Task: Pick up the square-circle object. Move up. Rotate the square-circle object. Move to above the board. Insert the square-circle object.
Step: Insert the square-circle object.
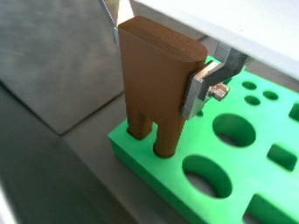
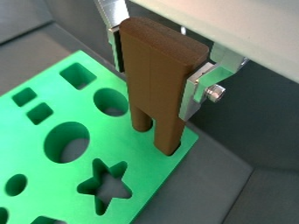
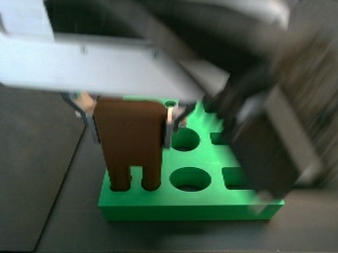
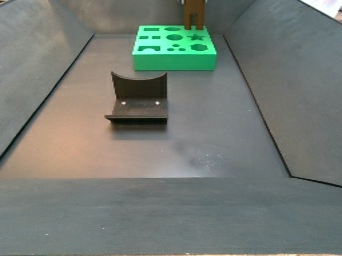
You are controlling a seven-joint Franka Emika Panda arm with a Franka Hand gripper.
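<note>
Clearly I am at the last step: my gripper point(image 2: 158, 70) pinches the square-circle object point(image 2: 156, 83) by its solid upper half, silver fingers point(image 1: 201, 87) pressed flat on either side, and holds it upright with both prongs pointing down at the board point(image 2: 47, 140). In both wrist views the prongs reach the green surface near one corner, and they appear to sit in holes, not just touch the top. Pick-up, lift, rotation and travel look finished to me; what remains is seating the piece fully and letting go. In a side view the fixture point(image 4: 136, 98) stands well apart on the dark floor point(image 4: 187, 150).
</note>
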